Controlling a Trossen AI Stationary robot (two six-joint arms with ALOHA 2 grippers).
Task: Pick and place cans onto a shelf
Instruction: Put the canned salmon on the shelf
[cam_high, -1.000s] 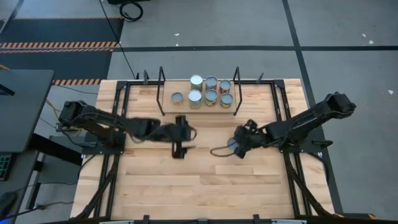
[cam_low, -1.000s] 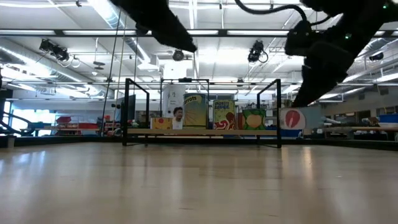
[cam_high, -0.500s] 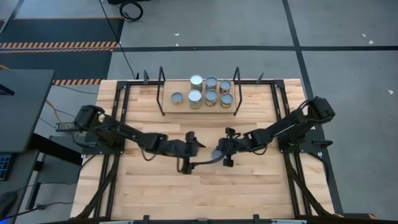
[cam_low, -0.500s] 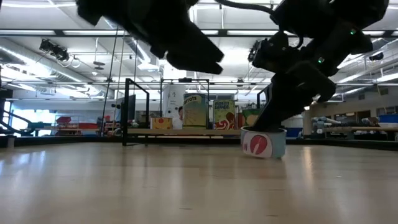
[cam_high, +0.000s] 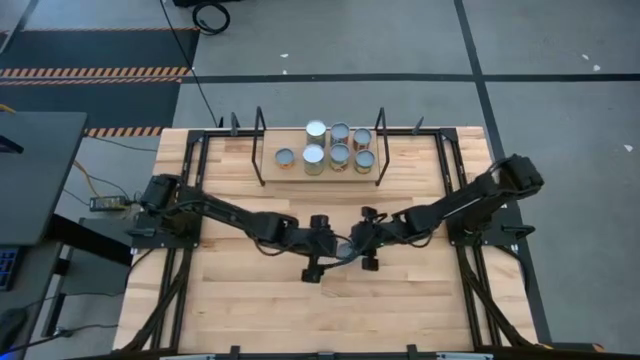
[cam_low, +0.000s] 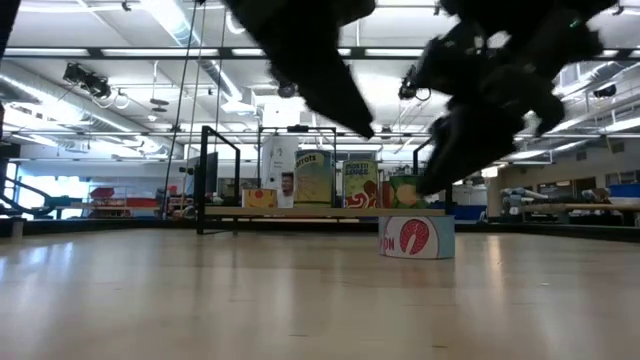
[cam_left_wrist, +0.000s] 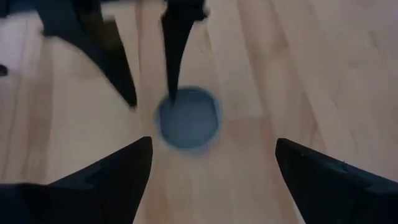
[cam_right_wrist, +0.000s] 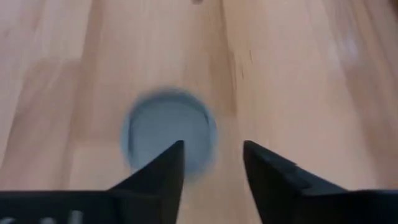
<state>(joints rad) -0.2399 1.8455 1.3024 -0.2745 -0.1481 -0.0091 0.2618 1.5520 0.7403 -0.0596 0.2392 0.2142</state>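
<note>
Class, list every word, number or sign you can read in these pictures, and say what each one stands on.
"carrots": on a yellow-labelled can on the shelf, low view.
Label of the neighbouring green can: lettering too small to read.
Short can on the table: red round emblem and red letters, partly legible: "ON".
High and wrist views: no text.

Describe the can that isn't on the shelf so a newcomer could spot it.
Start at the shelf at the table's far edge, where seven cans stand. Come toward mid-table, between the two hands: the lone can stands there upright on bare wood, squat, with a red round emblem on its white label.
</note>
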